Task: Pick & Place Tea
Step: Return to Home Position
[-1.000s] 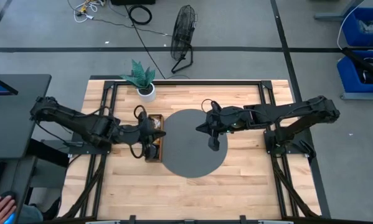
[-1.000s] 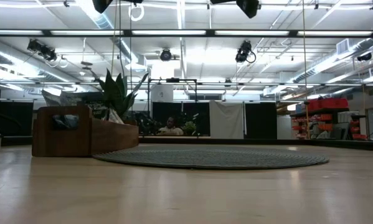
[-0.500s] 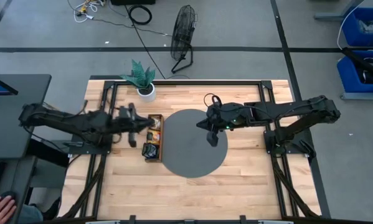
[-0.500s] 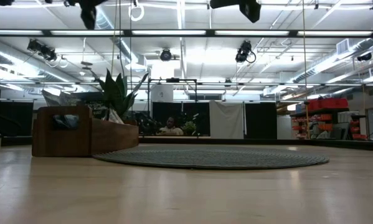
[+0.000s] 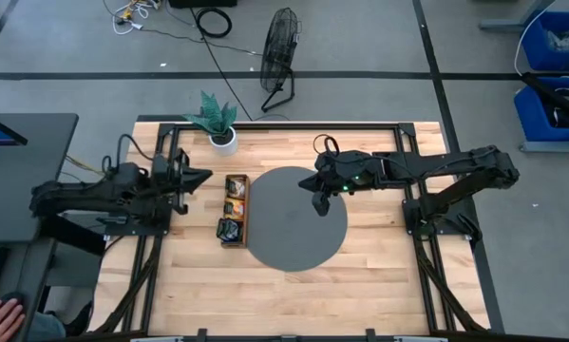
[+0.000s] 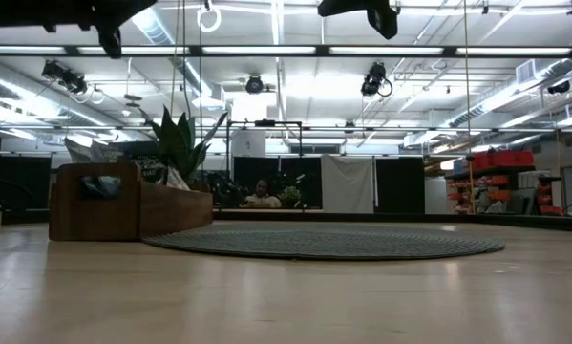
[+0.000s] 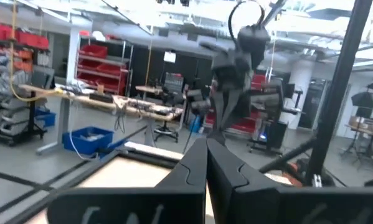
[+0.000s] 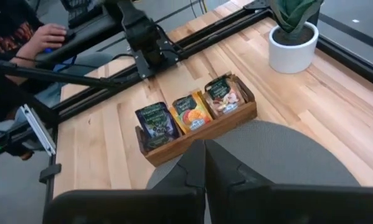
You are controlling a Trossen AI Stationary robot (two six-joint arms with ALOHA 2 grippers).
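Left of centre in the high view: small flat tea sachets (image 8: 192, 112) filed in long narrow brown wooden tray (image 8: 198, 132). Both closed and empty: left gripper (image 5: 203, 176) left of tray, right gripper (image 5: 320, 206) above round dark grey mat (image 5: 293, 237). Risk: clipping tray on a low swing, spilling sachets.

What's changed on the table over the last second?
The left gripper, shut and empty, pulled back off the wooden tray toward the table's left edge. The right gripper, also shut, shifted slightly over the mat. The tea sachets, tray and mat stayed put.
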